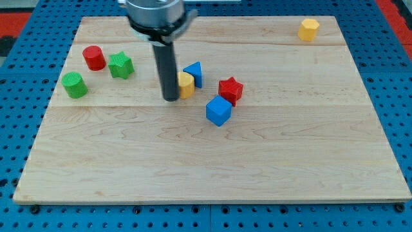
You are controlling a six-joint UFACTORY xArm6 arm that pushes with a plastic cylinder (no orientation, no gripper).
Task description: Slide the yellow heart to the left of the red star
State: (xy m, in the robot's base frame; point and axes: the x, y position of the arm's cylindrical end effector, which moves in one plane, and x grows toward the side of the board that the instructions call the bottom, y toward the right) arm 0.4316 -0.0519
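Note:
The yellow heart [187,84] lies near the middle of the wooden board, partly hidden behind the rod. My tip [170,98] rests on the board right at the heart's left side, touching or nearly touching it. The red star [230,89] lies to the right of the heart, a short gap away. A blue triangle block [194,73] sits just above and to the right of the heart, against it. A blue cube [218,111] sits just below and left of the red star.
A red cylinder [94,58], a green star [120,66] and a green cylinder [74,85] stand at the view's left. A yellow hexagonal block [309,29] sits at the top right. The wooden board [212,167] lies on a blue pegboard.

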